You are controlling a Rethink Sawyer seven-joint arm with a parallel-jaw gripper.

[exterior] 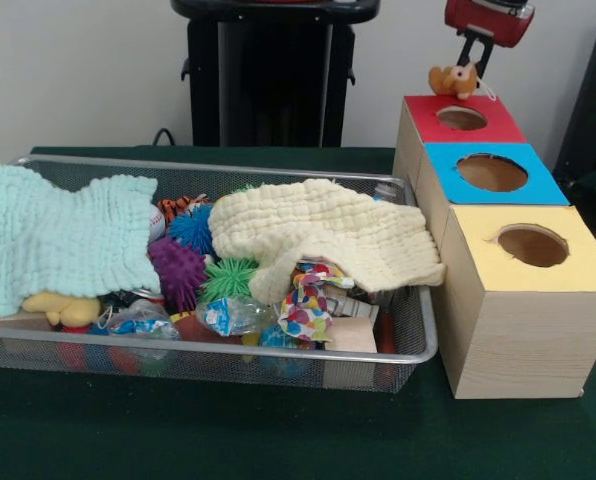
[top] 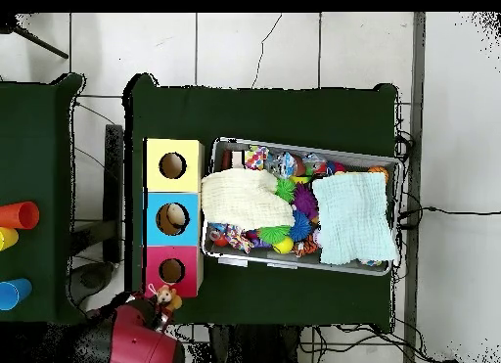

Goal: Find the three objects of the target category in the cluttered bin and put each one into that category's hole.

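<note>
So your gripper (exterior: 475,62) is up over the far end of the box row, clamped on a small brown plush toy (exterior: 454,79) that dangles just above the red-topped box (exterior: 433,125), near its hole (exterior: 462,118). From overhead the toy (top: 164,298) sits right at the edge of that red box (top: 173,271). Next in line you've got the blue-topped box (exterior: 493,173) and the yellow-topped box (exterior: 526,300), and in the overhead shot something tan shows inside the blue one's hole (top: 172,218). The mesh bin (exterior: 423,345) is beside the boxes, stuffed with spiky balls (exterior: 191,260) and wrappers, with a cream cloth (exterior: 328,235) and a mint cloth (exterior: 53,240) draped over the pile
</note>
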